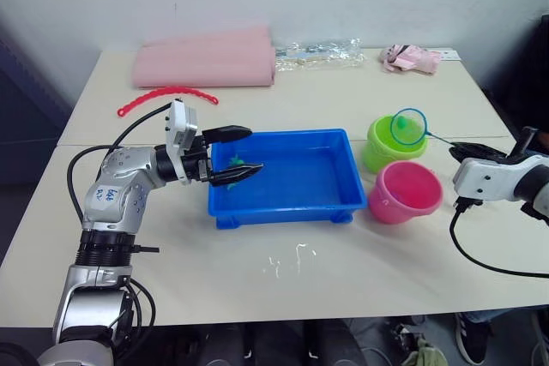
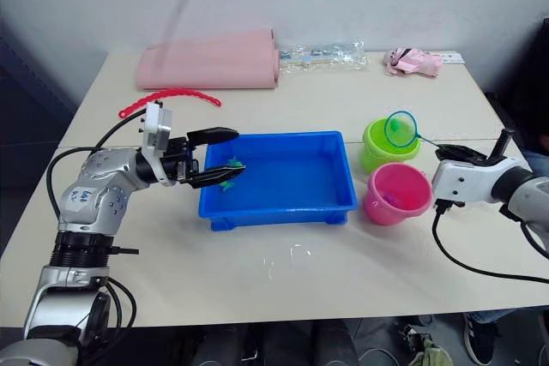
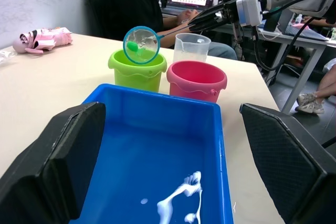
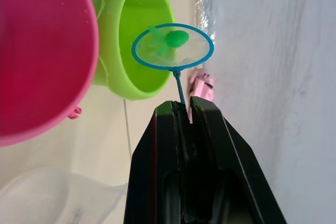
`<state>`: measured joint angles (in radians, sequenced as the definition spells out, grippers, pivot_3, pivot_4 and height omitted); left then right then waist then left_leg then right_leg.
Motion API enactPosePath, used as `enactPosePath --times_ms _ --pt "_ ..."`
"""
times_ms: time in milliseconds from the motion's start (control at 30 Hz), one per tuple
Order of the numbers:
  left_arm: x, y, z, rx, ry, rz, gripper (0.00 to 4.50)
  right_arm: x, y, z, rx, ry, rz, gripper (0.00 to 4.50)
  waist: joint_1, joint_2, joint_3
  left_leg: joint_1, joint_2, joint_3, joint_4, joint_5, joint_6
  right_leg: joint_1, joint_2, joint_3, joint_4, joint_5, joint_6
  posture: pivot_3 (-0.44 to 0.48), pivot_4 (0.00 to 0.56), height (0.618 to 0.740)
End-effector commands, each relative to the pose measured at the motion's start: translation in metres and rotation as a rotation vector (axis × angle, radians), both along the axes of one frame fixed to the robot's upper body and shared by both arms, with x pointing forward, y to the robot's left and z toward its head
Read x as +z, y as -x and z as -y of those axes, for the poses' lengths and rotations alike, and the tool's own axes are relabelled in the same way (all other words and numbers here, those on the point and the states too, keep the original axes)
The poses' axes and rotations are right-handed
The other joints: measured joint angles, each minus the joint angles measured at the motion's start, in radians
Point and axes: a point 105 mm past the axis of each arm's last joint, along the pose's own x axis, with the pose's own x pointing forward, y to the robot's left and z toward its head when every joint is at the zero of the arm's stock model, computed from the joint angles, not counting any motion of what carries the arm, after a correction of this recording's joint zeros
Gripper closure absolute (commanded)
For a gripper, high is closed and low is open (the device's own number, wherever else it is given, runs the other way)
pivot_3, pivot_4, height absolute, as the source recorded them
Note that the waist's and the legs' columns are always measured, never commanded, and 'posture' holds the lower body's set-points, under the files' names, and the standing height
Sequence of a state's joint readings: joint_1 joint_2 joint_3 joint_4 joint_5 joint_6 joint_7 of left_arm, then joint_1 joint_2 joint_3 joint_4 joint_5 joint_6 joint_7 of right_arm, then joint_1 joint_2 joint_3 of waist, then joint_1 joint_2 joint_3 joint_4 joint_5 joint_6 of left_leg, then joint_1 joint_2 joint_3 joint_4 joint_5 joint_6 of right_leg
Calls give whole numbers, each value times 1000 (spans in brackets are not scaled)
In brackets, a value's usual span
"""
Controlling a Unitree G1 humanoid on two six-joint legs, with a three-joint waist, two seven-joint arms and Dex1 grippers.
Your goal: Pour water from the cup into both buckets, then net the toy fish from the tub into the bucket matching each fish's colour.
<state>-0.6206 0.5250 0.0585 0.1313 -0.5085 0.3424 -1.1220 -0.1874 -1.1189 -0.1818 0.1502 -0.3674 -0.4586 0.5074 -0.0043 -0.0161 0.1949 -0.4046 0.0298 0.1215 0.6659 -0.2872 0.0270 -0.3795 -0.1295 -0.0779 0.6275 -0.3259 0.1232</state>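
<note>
The right gripper [image 4: 188, 109], pinching the net [image 1: 409, 127] handle above the green bucket [image 1: 390, 145], risks tipping too little, leaving the green fish [image 4: 176, 38] netted. The left gripper [image 1: 242, 153] is spread.

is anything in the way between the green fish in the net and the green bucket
Nothing visible. The right gripper holds the net over the green bucket with a green fish in it, and the space between net and bucket opening looks clear.

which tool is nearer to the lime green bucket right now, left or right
Right. The right tool grips the net by its handle, the hoop poised above the green bucket, with the tool just off to the side. The left tool sits open at the blue tub's left end.
</note>
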Motion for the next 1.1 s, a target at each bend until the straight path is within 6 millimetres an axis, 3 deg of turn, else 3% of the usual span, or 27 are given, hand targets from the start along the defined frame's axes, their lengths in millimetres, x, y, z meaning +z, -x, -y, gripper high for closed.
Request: enactPosePath --times_ms 33,167,400,533,633,733,900,967,1033,1100 --pt "10 3 0 -9 23 34 43 21 -1 4 27 96 106 4500 0 0 0 0 0 0 0 0 0 0 0 0 0 0 0 0 150 740" --pt "9 3 2 -12 25 31 43 30 -6 5 76 201 156 4500 -3 0 0 0 0 0 0 0 0 0 0 0 0 0 0 0 150 740" --pt "9 2 3 -14 30 31 43 21 -11 17 86 267 99 4500 -3 1 0 0 0 0 0 1 0 0 0 0 0 0 0 0 150 740" --pt "9 1 2 -6 39 35 43 26 -9 11 117 139 114 4500 -4 1 0 0 0 0 0 1 0 0 0 0 0 0 0 0 150 740" --pt "7 2 -2 9 40 36 43 33 -6 4 126 -57 132 4500 -3 1 0 0 0 0 0 1 0 0 0 0 0 0 0 0 150 740" --pt "9 3 -17 53 42 39 43 54 -4 -13 177 -341 171 4500 -5 1 0 1 1 -1 1 1 0 2 0 -1 0 0 0 0 150 740" --pt "9 4 -44 144 51 28 43 61 0 -53 301 -731 -10 4500 -15 1 0 1 1 -3 0 1 1 2 0 -2 1 0 0 0 150 740" --pt "6 6 -65 218 47 12 43 40 5 -83 341 -903 -310 4500 -15 1 0 1 1 -3 0 1 1 3 -1 -2 1 0 0 0 150 740" --pt "6 8 -87 302 74 -3 43 32 5 -107 355 -1058 -481 4500 -21 0 0 1 1 -4 0 1 1 3 -2 -2 2 0 0 0 150 740" --pt "7 11 -98 342 78 -2 43 22 7 -120 327 -1088 -613 4500 -22 0 0 0 2 -6 0 0 1 3 -4 -3 1 0 -1 0 150 740"
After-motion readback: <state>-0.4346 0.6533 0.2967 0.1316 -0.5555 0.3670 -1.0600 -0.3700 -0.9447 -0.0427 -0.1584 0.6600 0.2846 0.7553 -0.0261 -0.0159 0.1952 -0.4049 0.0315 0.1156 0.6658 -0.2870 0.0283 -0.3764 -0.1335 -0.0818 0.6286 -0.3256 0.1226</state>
